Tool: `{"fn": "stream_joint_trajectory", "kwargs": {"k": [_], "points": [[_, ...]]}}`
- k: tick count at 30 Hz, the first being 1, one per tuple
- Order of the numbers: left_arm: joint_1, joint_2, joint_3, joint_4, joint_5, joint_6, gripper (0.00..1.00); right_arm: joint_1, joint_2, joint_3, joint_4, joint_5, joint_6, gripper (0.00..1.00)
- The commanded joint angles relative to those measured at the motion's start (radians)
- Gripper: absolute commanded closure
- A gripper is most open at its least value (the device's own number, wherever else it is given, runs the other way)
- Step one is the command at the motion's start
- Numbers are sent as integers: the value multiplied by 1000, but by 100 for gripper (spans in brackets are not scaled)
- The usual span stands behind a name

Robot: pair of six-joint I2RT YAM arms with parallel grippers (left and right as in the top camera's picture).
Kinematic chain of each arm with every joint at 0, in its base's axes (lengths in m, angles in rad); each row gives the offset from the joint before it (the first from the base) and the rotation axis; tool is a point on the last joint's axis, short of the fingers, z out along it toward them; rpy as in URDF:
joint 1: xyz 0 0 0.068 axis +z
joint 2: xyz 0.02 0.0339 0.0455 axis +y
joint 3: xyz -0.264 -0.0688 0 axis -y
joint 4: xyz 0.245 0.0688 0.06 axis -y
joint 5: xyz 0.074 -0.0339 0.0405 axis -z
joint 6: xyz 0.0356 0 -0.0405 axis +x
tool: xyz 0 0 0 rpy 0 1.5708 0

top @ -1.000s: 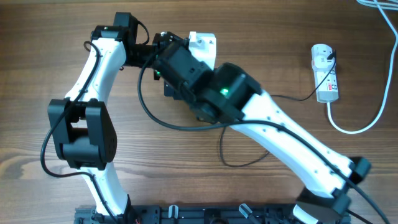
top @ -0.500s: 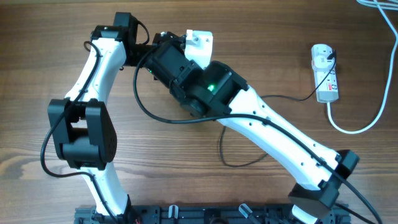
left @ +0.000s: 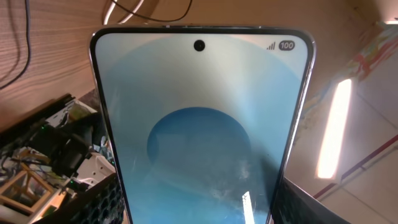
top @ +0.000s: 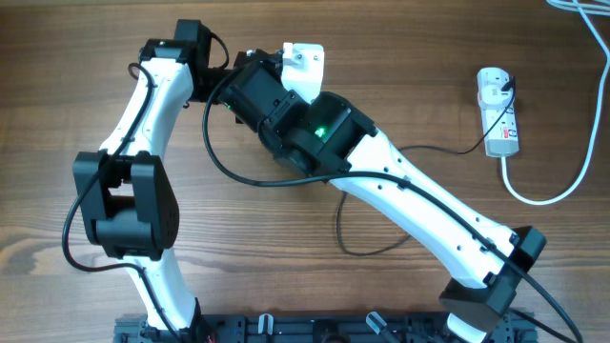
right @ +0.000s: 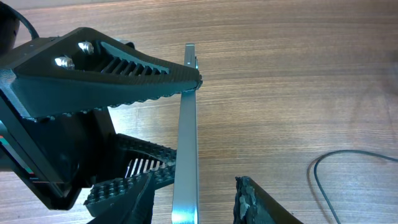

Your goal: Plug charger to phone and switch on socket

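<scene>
The phone (left: 199,124) fills the left wrist view with its blue screen, and my left gripper (left: 199,196) is shut on its two long sides. In the right wrist view the phone (right: 187,118) shows edge-on as a thin metal strip. My right gripper (right: 194,190) is open and straddles that edge, with a gap to its right finger (right: 261,202). From overhead both grippers (top: 243,71) (top: 255,93) meet at the top middle and hide the phone. The charger cable (top: 286,186) loops across the table to a black plug in the socket (top: 498,114); its tip is hidden.
A white cord (top: 562,181) runs from the socket up the right edge of the table. Slack black cable (right: 348,158) lies on the wood right of the phone. The right arm (top: 419,210) crosses the table diagonally.
My right gripper has moved a little left and up onto the phone, and its jaws have narrowed around the phone's edge. The left arm has stayed still.
</scene>
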Motion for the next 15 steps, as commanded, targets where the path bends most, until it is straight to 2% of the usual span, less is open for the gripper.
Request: {"fn": "stream_joint_trajectory", "kwargs": {"k": [1, 15], "points": [[8, -39, 0, -4, 56, -5, 34, -10, 13, 17, 5, 28, -10, 56], [8, -39, 0, -4, 56, -6, 34, -16, 14, 17, 8, 23, -10, 74]]}}
